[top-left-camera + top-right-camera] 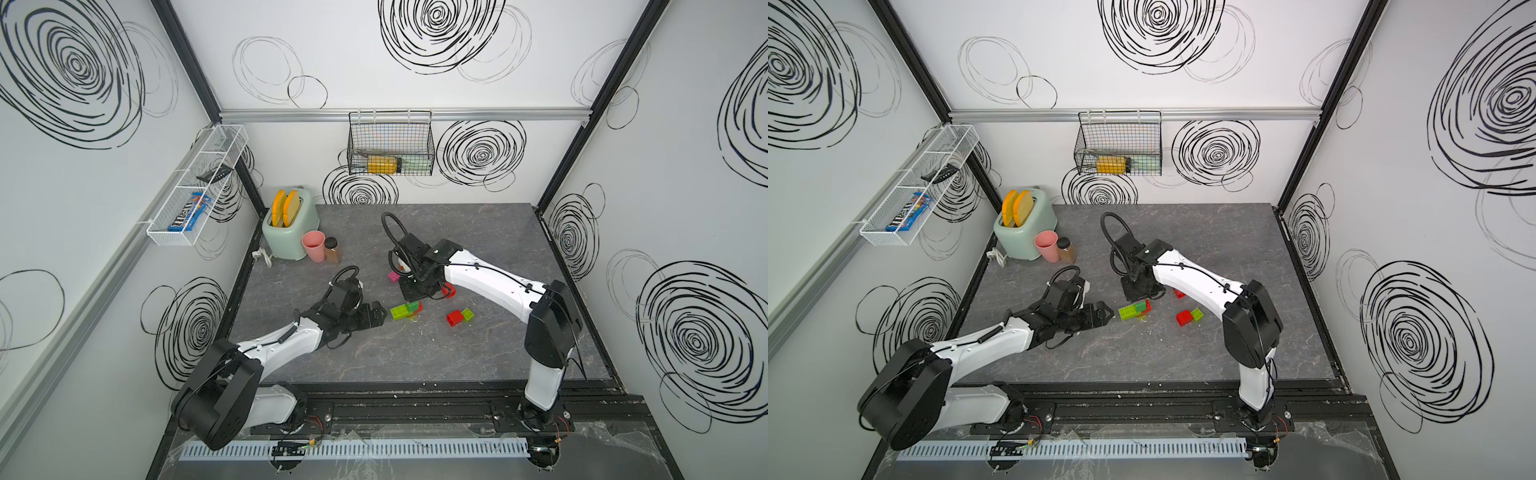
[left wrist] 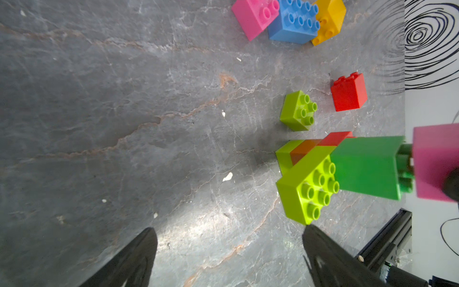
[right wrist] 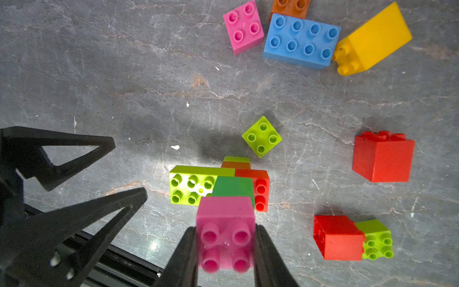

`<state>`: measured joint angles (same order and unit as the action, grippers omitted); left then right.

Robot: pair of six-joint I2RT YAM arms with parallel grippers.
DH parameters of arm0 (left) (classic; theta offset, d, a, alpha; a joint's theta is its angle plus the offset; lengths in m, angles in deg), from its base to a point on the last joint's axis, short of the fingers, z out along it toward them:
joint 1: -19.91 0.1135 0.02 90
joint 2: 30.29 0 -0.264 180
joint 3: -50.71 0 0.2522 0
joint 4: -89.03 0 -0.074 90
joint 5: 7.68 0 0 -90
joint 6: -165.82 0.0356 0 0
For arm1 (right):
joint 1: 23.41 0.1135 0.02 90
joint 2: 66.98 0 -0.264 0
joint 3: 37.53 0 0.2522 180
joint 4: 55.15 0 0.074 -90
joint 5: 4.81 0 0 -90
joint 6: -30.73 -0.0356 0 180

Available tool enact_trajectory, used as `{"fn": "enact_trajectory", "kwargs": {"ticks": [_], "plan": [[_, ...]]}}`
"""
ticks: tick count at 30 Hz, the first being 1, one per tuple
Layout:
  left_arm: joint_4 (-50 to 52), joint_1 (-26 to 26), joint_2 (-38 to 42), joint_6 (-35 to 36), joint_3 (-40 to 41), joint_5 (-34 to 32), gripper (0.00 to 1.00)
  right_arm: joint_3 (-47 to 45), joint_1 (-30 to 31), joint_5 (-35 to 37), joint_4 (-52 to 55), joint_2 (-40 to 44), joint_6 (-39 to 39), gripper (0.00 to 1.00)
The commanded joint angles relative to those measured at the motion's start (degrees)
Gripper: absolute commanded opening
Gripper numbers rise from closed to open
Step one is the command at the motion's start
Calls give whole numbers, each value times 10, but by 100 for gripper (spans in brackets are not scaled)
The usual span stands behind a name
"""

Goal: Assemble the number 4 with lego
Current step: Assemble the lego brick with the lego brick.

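The right gripper (image 3: 224,226) pinches a pink brick (image 3: 224,211) just above the green brick (image 3: 232,186) of the small stack (image 1: 405,311) in the middle of the table (image 1: 478,232). I cannot tell if they are clicked together. The left gripper (image 2: 228,227) is wide open and empty, just left of the stack's lime brick (image 2: 305,188). In both top views the right arm (image 1: 490,278) hides the held brick and the blue brick (image 3: 300,39).

The table (image 3: 99,62) is grey, marble-veined; pink brick (image 3: 226,218), blue brick (image 3: 301,41), yellow brick (image 3: 375,37), red brick (image 3: 383,157), lime brick (image 3: 262,136); white walls (image 1: 332,62) bear black swirls.
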<state>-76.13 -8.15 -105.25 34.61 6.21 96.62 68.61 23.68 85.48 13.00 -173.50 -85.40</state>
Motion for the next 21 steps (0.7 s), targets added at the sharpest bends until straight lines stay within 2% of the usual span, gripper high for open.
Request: {"fn": "enact_trajectory", "kwargs": {"ticks": [1,15,21], "plan": [[-26,2,-6,2,-6,3,96,-20,6,3,14,-11,-10,0],[-31,-1,-14,3,-6,5,96,13,12,30,34,3,-26,0],[-32,-1,-16,4,-6,5,96,-3,20,33,26,9,-43,0]]}}
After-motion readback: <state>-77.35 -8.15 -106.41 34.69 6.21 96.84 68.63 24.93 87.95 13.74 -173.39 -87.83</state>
